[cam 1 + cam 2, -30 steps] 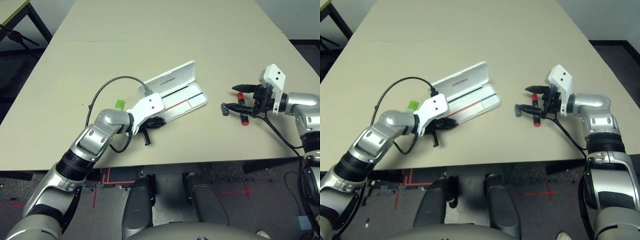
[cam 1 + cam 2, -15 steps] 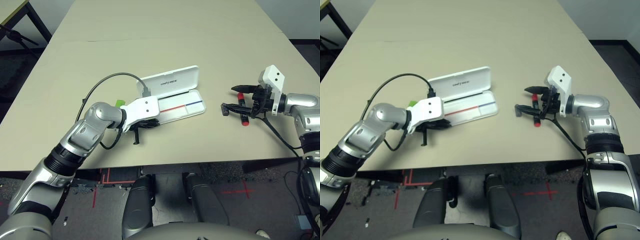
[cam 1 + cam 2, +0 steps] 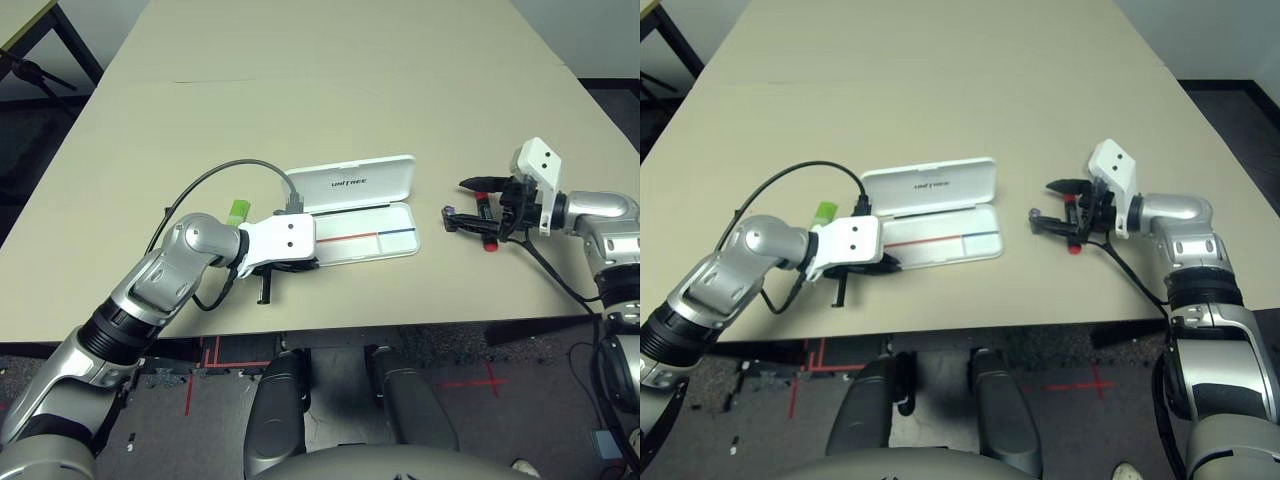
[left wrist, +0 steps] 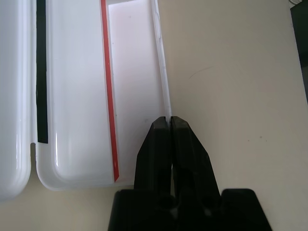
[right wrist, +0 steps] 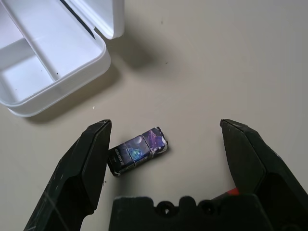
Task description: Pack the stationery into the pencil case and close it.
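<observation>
The white pencil case (image 3: 365, 238) lies open near the table's front edge, its lid (image 3: 362, 183) folded back with the print facing up. My left gripper (image 4: 170, 120) is shut on the thin front rim of the case's tray at its left end. A lime-green highlighter (image 3: 238, 211) lies just behind my left wrist. To the right of the case, my right gripper (image 5: 166, 127) stands open over a tiny dark block (image 5: 137, 150) that lies between its fingers without touching them. The red marker (image 3: 489, 242) lies under that hand, mostly hidden.
A black cable (image 3: 215, 175) loops from my left wrist over the table. The table's front edge (image 3: 400, 325) runs close below both hands. Bare tabletop (image 3: 330, 90) stretches behind the case. A second table's corner (image 3: 25, 20) stands at the far left.
My left gripper has turned the case from a slant to lie along the table's front edge and shifted it rightward. My right gripper has stayed open and barely moved.
</observation>
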### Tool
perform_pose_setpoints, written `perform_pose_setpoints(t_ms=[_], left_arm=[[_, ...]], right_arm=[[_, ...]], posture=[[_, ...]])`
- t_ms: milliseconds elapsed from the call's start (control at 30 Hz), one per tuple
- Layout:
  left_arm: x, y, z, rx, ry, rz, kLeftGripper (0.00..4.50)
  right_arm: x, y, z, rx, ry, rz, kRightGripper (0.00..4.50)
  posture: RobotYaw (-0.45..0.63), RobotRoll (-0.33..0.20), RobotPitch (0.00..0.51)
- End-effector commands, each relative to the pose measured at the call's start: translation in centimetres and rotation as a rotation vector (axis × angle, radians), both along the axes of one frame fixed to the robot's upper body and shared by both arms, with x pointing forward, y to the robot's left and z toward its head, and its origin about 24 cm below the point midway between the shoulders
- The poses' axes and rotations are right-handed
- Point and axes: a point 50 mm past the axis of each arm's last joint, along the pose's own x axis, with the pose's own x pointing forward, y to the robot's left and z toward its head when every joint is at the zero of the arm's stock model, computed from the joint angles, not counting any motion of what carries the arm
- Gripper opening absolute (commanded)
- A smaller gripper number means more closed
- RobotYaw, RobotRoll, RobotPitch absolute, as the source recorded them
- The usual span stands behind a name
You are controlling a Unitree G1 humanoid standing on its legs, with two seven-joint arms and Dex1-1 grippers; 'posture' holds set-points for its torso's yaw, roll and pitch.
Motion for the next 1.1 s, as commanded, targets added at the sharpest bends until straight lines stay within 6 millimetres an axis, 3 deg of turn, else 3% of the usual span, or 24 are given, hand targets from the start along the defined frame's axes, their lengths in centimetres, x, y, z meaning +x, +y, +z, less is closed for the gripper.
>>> perform_pose_setpoints(t_ms=[33, 367, 767, 1100], left_arm=[[-0.3, 0.4, 0.1, 0.024, -0.017, -0.007, 0.78], [-0.8, 0.4, 1.2, -0.009, -0.023, -0.024, 4.48], [-1.2, 1.1, 5.0, -0.212, -0.088, -0.016, 4.48], [-2.1, 1.6, 5.8, -0.196, -0.088, -0.042, 4.48]], right_arm=[[0.1, 0.3, -0.4, -0.011, 0.009, 0.014, 4.5], [0.3, 0.5, -0.3, -0.015, 0.005, 0.022, 4.5], [0.4, 0.2, 1.8, -0.035, 0.01, -0.016, 4.5], [-0.9, -1.9, 4.2, -0.124, 0.115, -0.549, 4.5]], posture=[[0.02, 0.0, 0.196], [0.04, 0.0, 0.194], [0.05, 0.0, 0.19], [0.03, 0.0, 0.192]])
